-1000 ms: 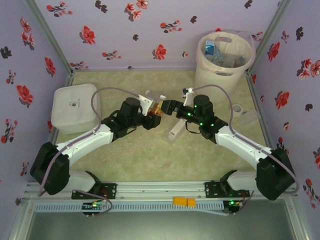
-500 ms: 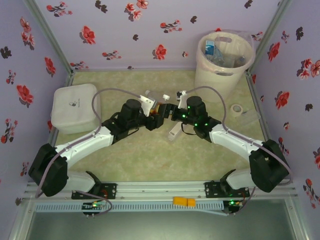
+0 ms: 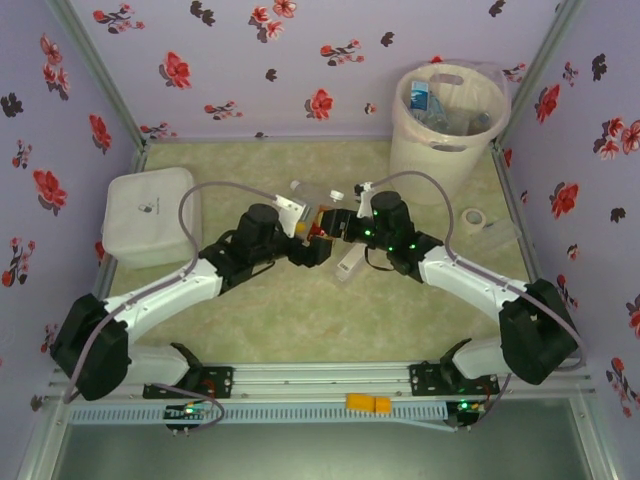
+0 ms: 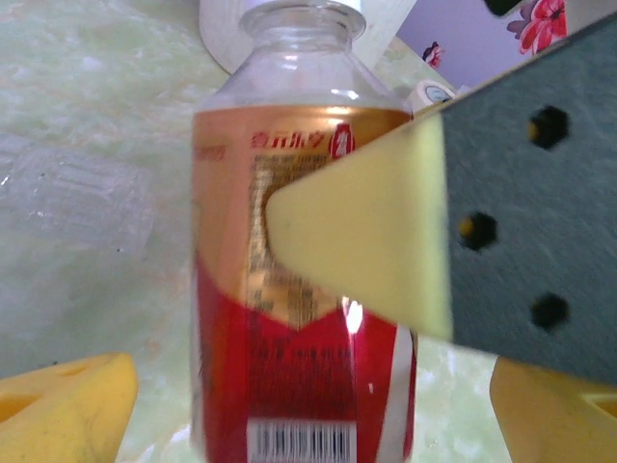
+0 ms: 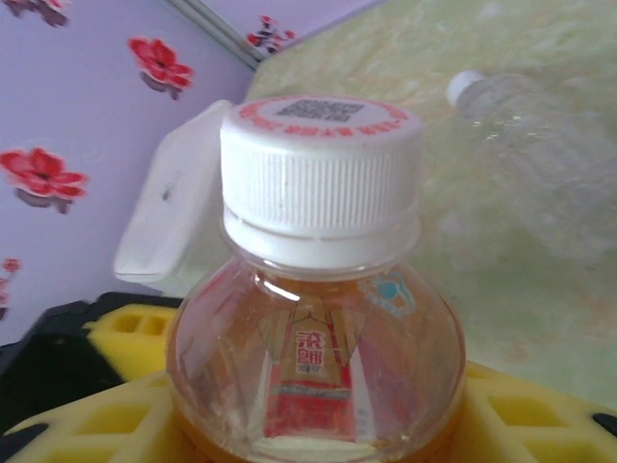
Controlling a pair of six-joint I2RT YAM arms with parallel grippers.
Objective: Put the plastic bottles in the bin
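Note:
An orange-red bottle (image 3: 318, 218) with a white cap hangs above mid-table between both arms. My right gripper (image 3: 340, 226) is shut on it; in the right wrist view its yellow pads hug the bottle (image 5: 318, 328) on both sides. In the left wrist view one of the right gripper's pads (image 4: 366, 231) lies across the red and gold label (image 4: 289, 318). My left gripper (image 3: 311, 244) is open, its yellow fingertips (image 4: 67, 405) standing clear of the bottle on either side. The cream bin (image 3: 440, 147) stands at the back right with several bottles inside.
A clear bottle (image 3: 350, 262) lies on the table just under the grippers, another (image 3: 305, 190) behind them. A white rounded box (image 3: 148, 215) sits at the left wall. A white tape roll (image 3: 474, 217) lies right of the arms, near the bin.
The right gripper came down and closed on the orange-red bottle. The left gripper, shut on it before, has opened its fingers.

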